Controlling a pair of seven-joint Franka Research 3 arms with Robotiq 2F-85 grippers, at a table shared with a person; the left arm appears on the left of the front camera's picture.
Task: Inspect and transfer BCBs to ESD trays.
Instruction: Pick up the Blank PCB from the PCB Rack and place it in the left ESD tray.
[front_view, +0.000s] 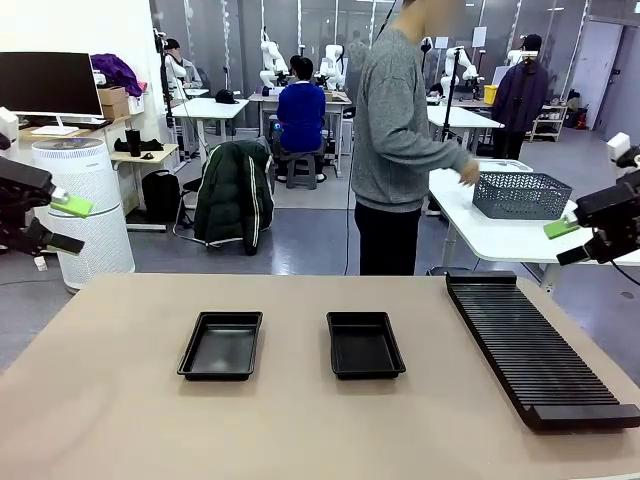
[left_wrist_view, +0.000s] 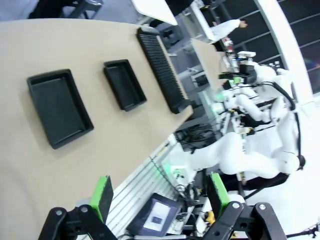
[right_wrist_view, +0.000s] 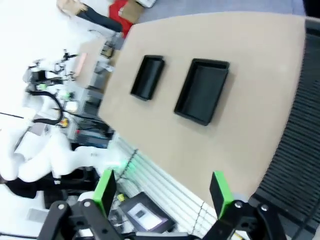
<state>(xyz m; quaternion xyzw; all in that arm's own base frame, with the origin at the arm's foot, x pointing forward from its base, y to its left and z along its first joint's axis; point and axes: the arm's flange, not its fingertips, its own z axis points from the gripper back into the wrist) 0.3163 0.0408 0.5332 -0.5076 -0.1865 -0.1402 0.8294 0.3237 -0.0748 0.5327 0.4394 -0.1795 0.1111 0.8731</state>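
Recommend holding off until a BCB is presented (the person's hand (front_view: 468, 176) is at the mesh basket (front_view: 520, 196)), then setting it down level: left pincer (front_view: 62, 225) open, raised well left of the empty left ESD tray (front_view: 220, 346); the right ESD tray (front_view: 365, 346) lies beside it on the counter (front_view: 120, 420); right pincer (front_view: 568, 242) open, raised beyond the slotted rack (front_view: 535, 350).

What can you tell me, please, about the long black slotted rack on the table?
The rack is a long, black, plastic-looking slab, ribbed with many parallel slots across its width, with a plain lip at its near end. The slots hold nothing. It lies flat on the tan table at the robot's right, slightly angled, apart from the nearest ESD tray. Nothing else touches it.
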